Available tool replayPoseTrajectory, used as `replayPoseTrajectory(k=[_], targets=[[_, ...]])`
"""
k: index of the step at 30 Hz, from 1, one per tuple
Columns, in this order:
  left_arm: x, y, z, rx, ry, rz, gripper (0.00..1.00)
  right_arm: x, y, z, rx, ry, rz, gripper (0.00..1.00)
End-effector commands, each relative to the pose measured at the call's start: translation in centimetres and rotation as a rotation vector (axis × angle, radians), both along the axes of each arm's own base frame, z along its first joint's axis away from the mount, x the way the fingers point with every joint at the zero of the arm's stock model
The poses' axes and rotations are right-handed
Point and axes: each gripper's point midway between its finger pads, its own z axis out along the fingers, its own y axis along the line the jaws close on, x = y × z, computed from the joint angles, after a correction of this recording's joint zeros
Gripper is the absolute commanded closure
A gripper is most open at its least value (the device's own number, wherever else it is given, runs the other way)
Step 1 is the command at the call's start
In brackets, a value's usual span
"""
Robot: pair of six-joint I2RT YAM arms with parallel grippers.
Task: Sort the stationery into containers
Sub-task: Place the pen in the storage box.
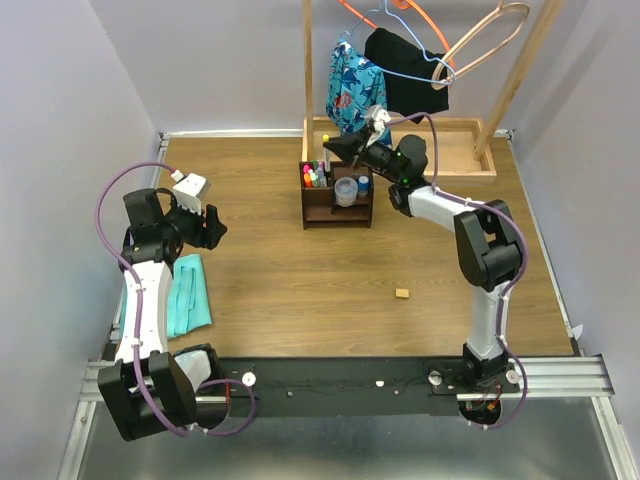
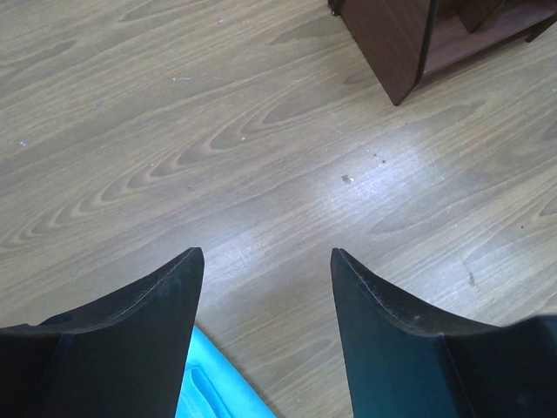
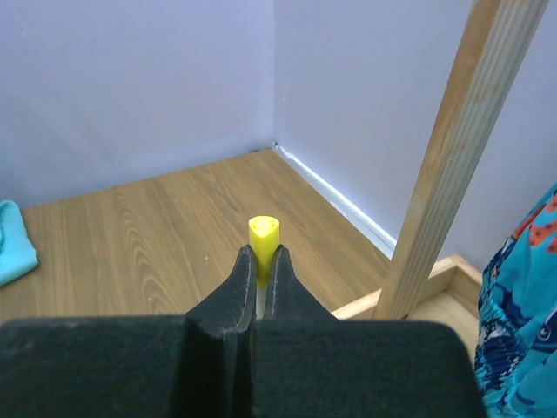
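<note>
now right jaws clench a yellow-capped marker point(image 3: 265, 235), cap poking past their tips; left jaws stand apart.

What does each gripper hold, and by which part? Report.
Right gripper: a yellow-capped marker, pinched just below its cap. Left gripper: open, nothing held.

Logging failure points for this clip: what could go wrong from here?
The right pincer pinches the yellow-capped marker near its cap, so it could swing or slip. The organizer slot nearest it already holds markers, so it might jam against them. The rack post stands close; the arm could brush it.
</note>
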Motion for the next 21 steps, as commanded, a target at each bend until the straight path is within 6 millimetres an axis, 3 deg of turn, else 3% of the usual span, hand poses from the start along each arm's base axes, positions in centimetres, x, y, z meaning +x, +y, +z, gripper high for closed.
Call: replayPoseTrajectory(k=[1,21], targets=[[0.8,0.6,0.6,0.021,-0.032,0.012,0.31,1.3,0.3,-0.6,0.002,-0.02,-0.024,0.99],[0.2,0.2,-0.7,-0.012,-0.03,0.022,0.31,0.4,0.3,-9.0,-0.168,0.098,-0.023,0.99]])
